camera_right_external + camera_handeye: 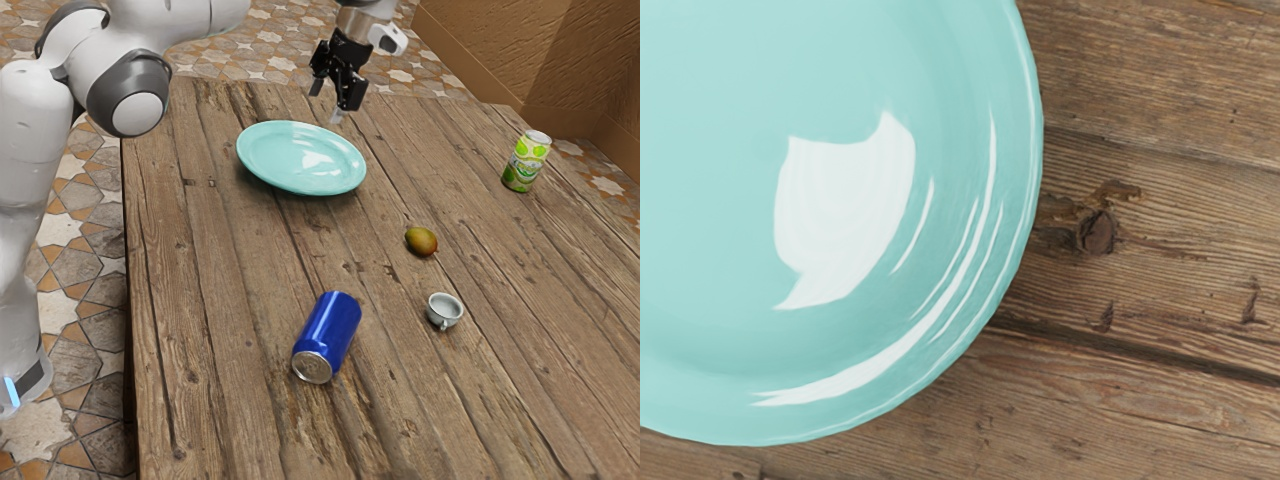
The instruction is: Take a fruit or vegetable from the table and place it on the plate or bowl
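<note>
A small green and orange mango (421, 240) lies on the wooden table (230, 300), to the exterior view's right of its middle. A turquoise plate (300, 157) rests at the back of the table with nothing on it. My black gripper (326, 103) hangs open and holds nothing, above the plate near its rim, well away from the mango. In the wrist view the plate (820, 200) lies right under my hand, with bare planks (1140, 300) beside its rim.
A blue can (326, 336) lies on its side near the front. A small white cup (444, 310) stands in front of the mango. A green can (526, 160) stands upright at the exterior view's far right. A tiled floor surrounds the table.
</note>
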`<action>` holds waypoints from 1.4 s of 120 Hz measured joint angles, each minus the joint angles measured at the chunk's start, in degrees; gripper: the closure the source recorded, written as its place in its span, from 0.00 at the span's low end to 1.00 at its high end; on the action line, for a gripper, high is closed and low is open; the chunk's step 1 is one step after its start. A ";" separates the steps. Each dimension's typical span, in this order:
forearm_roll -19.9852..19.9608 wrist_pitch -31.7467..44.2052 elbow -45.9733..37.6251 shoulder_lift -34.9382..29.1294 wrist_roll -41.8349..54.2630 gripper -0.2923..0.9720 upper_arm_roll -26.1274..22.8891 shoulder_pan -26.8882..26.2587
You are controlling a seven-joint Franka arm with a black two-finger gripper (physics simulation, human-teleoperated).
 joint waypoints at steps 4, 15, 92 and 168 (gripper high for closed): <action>-0.08 0.01 0.00 0.02 0.07 0.23 0.01 0.04; -0.40 0.02 0.00 0.05 0.25 0.23 0.00 0.46; 2.31 15.19 5.50 -0.92 32.94 0.23 -15.12 -0.33; -2.07 28.88 -10.77 2.73 53.83 0.23 -19.52 0.12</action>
